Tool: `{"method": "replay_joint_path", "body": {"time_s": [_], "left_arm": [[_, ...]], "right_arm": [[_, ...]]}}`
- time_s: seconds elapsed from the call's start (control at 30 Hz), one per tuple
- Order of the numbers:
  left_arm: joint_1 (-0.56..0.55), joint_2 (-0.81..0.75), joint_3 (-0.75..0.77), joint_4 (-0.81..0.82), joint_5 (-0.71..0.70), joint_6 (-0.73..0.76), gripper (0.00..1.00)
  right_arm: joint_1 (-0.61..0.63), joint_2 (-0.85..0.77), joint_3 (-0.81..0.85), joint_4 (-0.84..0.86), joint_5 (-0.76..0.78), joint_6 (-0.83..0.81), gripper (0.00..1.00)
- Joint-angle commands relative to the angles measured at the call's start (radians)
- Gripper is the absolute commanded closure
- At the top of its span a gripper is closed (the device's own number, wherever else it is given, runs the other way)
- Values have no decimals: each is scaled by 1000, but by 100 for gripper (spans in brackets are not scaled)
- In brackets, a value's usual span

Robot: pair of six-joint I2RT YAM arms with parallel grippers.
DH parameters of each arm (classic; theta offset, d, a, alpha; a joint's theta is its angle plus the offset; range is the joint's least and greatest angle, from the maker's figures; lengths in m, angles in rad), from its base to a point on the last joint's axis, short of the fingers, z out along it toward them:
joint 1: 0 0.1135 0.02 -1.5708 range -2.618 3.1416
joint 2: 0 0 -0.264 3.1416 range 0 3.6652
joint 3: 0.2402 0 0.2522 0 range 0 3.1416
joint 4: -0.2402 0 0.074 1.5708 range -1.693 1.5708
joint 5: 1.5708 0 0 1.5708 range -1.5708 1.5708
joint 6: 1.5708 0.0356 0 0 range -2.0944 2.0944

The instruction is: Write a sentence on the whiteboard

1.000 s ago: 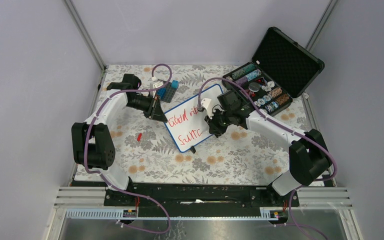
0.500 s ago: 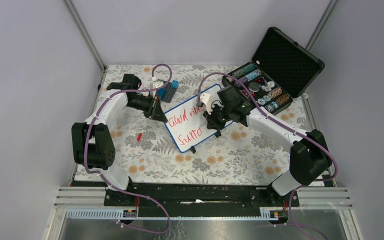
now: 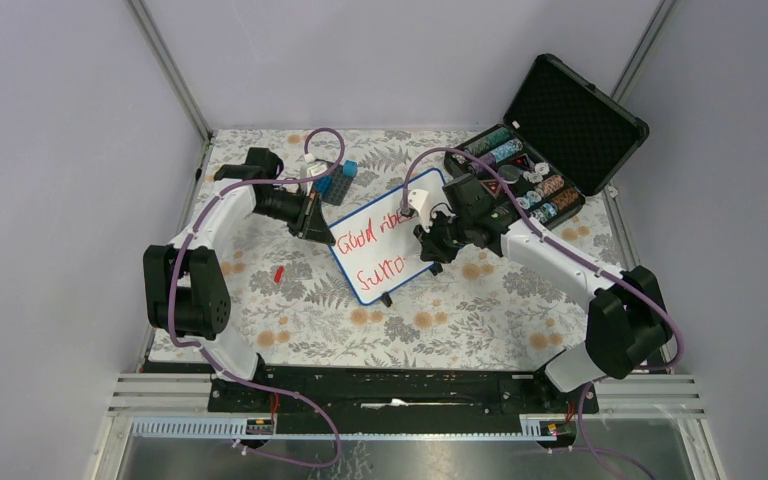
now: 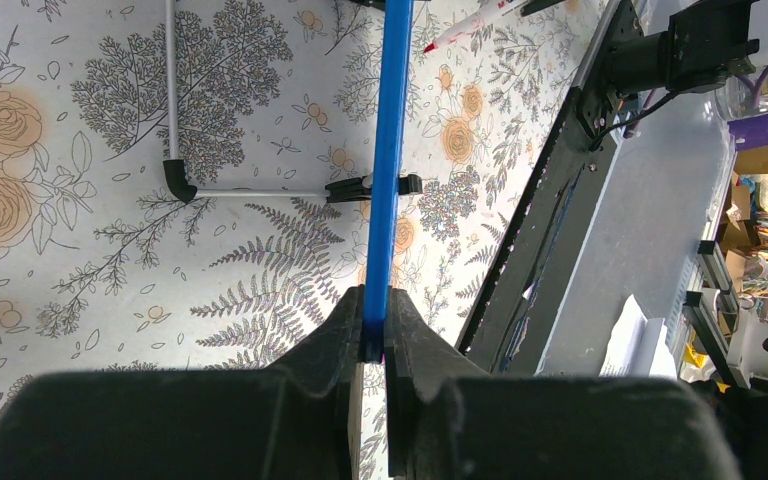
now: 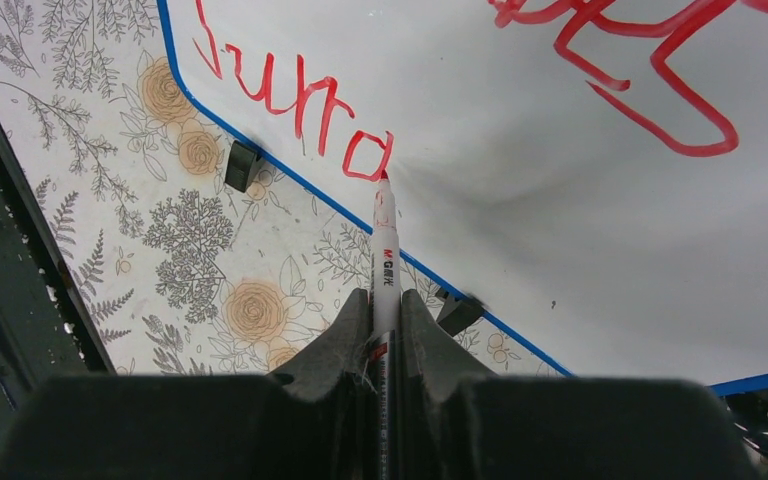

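The whiteboard (image 3: 358,256) stands tilted on the floral cloth, blue-rimmed, on little black feet (image 5: 243,165). The sentence (image 3: 365,238) runs in red over two lines, the lower one reading "Surro" (image 5: 300,110). My left gripper (image 3: 318,222) is shut on the board's left edge; in the left wrist view the blue rim (image 4: 390,150) runs up from between its jaws (image 4: 374,325). My right gripper (image 3: 430,245) hangs over the board's right half, shut on a white red-tipped marker (image 5: 384,250). The tip rests on the board at the last "o".
An open black case (image 3: 545,150) with rows of chips lies at the back right, close behind the right arm. A blue brick (image 3: 338,182) sits behind the left gripper. A small red cap (image 3: 278,272) lies on the cloth left of the board.
The right gripper has carried the marker a little right and back along the lower line, closing the last letter into an "o". The left gripper and the board have stayed put.
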Motion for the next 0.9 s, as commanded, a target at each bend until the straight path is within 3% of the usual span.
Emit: {"method": "replay_joint_path", "body": {"time_s": [0.0,0.87], "left_arm": [[-28,-2,-5,11,-29,12,100],[-28,10,-7,10,-34,13,100]], "right_arm": [[-13,1,8,10,21,-14,100],[-67,31,34,39,15,-12,100]]}}
